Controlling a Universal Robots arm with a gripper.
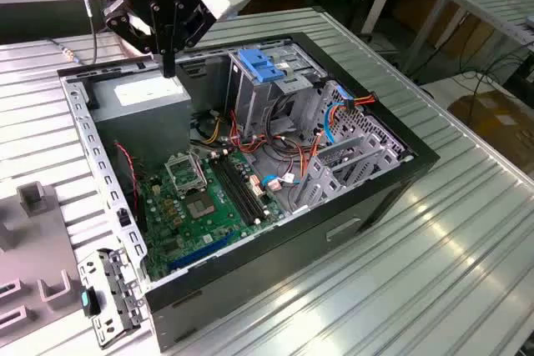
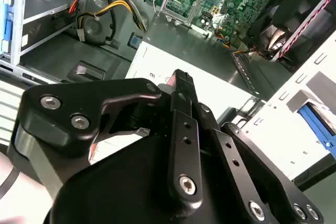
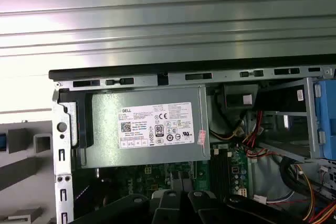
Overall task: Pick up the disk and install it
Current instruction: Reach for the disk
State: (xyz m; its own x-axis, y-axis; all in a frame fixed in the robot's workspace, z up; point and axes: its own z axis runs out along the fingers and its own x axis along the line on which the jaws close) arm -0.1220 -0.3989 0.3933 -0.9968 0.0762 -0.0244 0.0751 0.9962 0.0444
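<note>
An open computer case (image 1: 250, 268) holds a grey power supply (image 1: 146, 97) and a green motherboard (image 1: 196, 206).

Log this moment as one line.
gripper shut | hovering above power supply | computer case open | motherboard exposed

the ribbed table (image 1: 442, 273) lies bare on the exterior view's right of the open case (image 1: 334, 235), with wide room to pass. inside, the power supply (image 1: 146, 93) fills the far corner just under the gripper (image 1: 169, 71). the drive cage (image 1: 279, 93) with its blue latch plate (image 1: 260, 64) rises beside it. red and blue cables (image 1: 288, 143) crowd the middle. over the motherboard (image 1: 196, 206) the well stands open. grey fixtures (image 1: 33, 206) block the exterior view's left.
</note>
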